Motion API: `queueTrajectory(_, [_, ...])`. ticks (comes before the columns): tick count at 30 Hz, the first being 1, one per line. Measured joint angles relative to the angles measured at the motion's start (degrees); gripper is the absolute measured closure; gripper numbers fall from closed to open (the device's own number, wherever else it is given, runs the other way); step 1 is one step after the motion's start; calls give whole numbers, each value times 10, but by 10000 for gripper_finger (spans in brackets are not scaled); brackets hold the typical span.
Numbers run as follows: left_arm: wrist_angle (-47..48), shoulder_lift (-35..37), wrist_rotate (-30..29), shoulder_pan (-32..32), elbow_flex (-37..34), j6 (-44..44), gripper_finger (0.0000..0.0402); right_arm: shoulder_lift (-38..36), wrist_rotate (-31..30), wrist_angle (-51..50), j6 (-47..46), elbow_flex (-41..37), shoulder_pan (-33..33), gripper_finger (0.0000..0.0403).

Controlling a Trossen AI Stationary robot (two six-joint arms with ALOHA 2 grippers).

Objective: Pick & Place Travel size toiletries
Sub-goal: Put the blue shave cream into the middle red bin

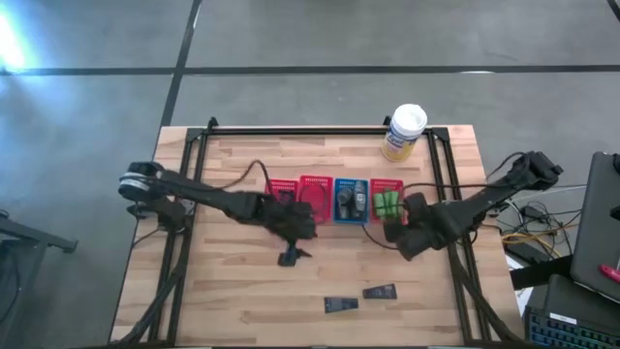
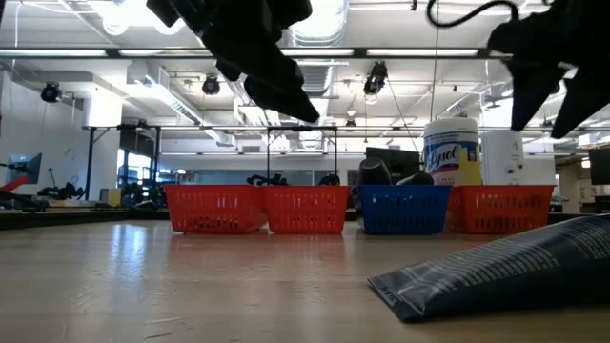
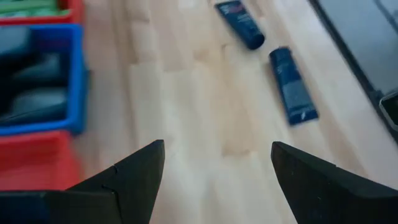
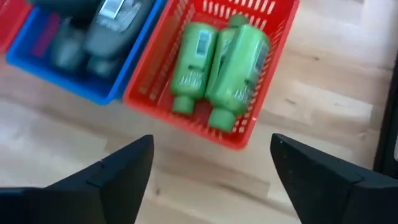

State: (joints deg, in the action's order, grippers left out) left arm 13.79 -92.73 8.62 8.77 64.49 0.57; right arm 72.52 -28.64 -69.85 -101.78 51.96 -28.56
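Note:
Four mesh baskets stand in a row mid-table. Three green bottles (image 4: 221,65) lie in the rightmost red basket (image 1: 387,202). Grey tubes (image 4: 109,28) lie in the blue basket (image 1: 351,201). Two flat dark sachets (image 1: 340,304) (image 1: 380,291) lie on the wood toward the near edge, and also show in the left wrist view (image 3: 293,87) (image 3: 241,23). My left gripper (image 3: 217,146) hangs open above the table, just near of the left red baskets (image 1: 295,237). My right gripper (image 4: 212,138) hangs open just near of the green bottles' basket (image 1: 402,237).
A yellow canister with a white lid (image 1: 404,133) stands near the far edge. A small dark shape (image 1: 294,256) shows just near of the left gripper; what it is I cannot tell. One sachet (image 2: 496,272) lies close to the low camera. Bare wood lies left of the sachets.

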Motion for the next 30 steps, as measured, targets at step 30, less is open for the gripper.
queueTrajectory(30, [-42, -313, -172, 163, 270, 186, 103, -13, 20, -11, -75, -1, -167, 61])
